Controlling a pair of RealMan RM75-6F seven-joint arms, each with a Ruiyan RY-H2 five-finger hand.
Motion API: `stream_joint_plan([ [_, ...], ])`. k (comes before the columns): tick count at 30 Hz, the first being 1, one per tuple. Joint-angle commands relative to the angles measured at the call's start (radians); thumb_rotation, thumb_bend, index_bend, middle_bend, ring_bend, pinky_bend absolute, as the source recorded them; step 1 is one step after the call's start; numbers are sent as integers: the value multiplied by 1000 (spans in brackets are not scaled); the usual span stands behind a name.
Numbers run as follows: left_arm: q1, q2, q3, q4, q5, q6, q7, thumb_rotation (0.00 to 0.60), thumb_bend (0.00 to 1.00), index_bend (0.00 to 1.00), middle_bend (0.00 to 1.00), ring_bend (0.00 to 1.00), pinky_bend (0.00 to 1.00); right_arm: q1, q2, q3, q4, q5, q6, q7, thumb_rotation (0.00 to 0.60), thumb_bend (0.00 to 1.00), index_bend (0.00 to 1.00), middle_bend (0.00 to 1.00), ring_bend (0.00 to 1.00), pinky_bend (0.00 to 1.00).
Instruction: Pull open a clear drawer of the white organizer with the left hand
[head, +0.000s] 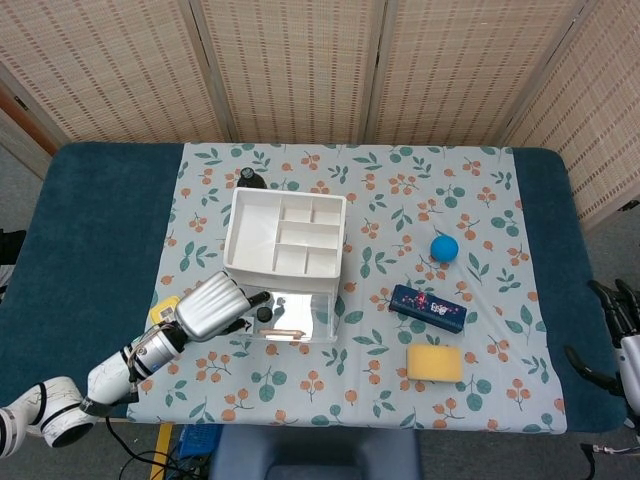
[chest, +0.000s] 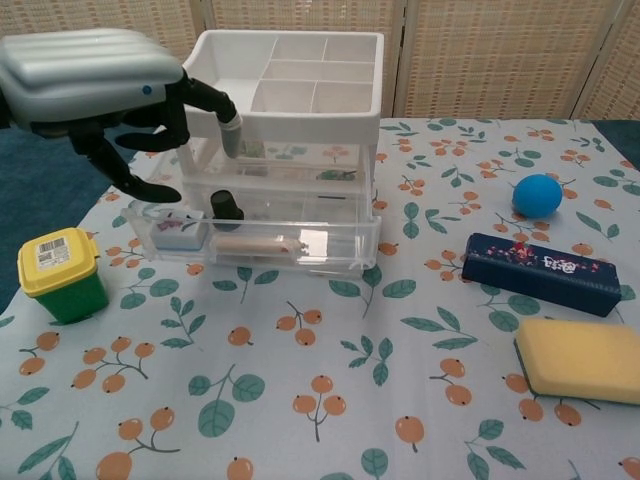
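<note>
The white organizer (chest: 281, 88) (head: 285, 236) stands at the left middle of the floral cloth, with a divided tray on top and clear drawers below. Its bottom clear drawer (chest: 262, 238) (head: 286, 320) is pulled out and holds a small black item, a tan stick and a little box. My left hand (chest: 105, 88) (head: 214, 307) hovers at the organizer's front left corner, above the drawer that is out. Its fingers are apart; one fingertip (chest: 231, 137) lies at the upper clear drawer's front and the thumb points at the lower one. It holds nothing. My right hand (head: 622, 345) hangs at the table's right edge with its fingers spread.
A green tub with a yellow lid (chest: 59, 275) sits left of the drawer. A blue ball (chest: 538, 195), a navy box (chest: 544, 273) and a yellow sponge (chest: 580, 360) lie to the right. A black cap (head: 248, 178) shows behind the organizer.
</note>
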Motion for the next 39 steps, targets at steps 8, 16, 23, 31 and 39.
stream_joint_plan([
  [8,-48,-21,-5,5,-25,-45,55,600,209,377,922,1000,1000,0,-6,0,9,6,-6,11,600,289,0,132,14,73],
  [16,-77,-24,-7,-15,-73,-97,126,600,209,377,923,1000,1000,-3,-8,0,22,10,-4,24,600,289,0,132,14,73],
  [23,-101,-26,-13,-16,-119,-134,174,600,210,381,923,1000,1000,-5,-11,1,29,12,-4,31,600,289,0,132,14,73],
  [31,-119,-23,-11,-29,-156,-155,199,600,209,411,923,1000,1000,-6,-13,1,33,14,-5,35,600,289,0,132,14,73],
  [39,-141,-37,-11,-24,-175,-166,211,600,210,417,923,1000,1000,-6,-15,2,38,18,-7,40,600,289,0,132,14,73],
])
